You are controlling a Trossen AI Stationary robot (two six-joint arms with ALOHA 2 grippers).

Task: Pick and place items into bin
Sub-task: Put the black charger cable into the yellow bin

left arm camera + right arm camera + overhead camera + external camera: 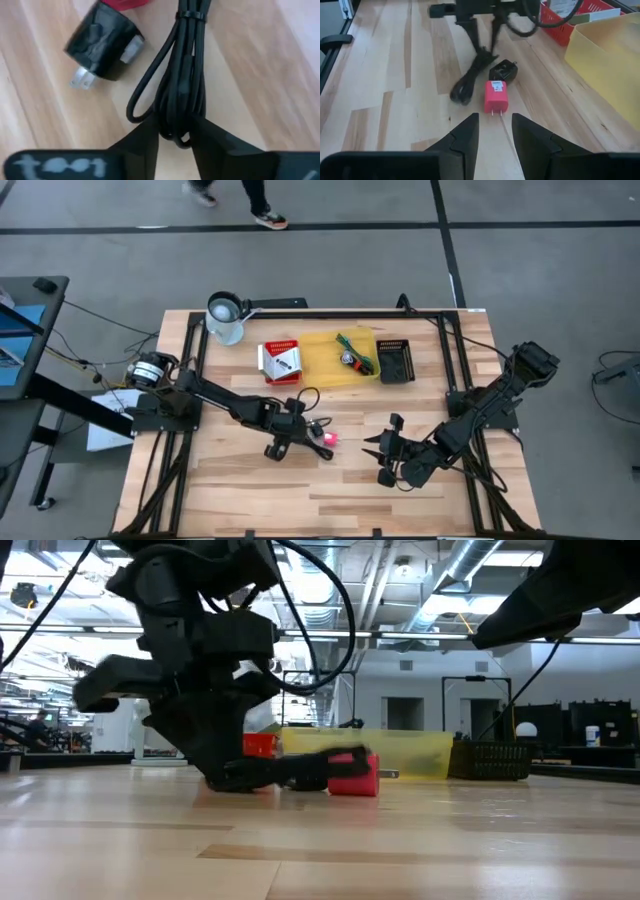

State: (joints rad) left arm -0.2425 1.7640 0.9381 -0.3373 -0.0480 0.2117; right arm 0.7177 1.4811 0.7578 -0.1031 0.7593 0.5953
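Observation:
A bundled black cord (182,75) lies on the wooden table beside a black plug adapter (102,45) and a red-pink charger (496,97). My left gripper (175,127) is low over the table's middle (305,430), shut on one end of the cord. My right gripper (495,122) hovers open to the right of these things (380,450), its fingers pointing at the red-pink charger and touching nothing. The yellow bin (335,358) near the far edge holds a green stick-like piece and a small silvery piece. My left gripper pinches the looped end of the black cord bundle (175,135) between its two fingers. The fingers come down from above, slanting (482,35). The rest of the bundle (467,85) lies slack on the table, stretching away from the fingers.
A red basket with white packets (280,360) sits left of the yellow bin and a black basket (394,360) sits right of it. A metal cup (226,316) stands at the far left corner. The near half of the table (300,500) is bare wood.

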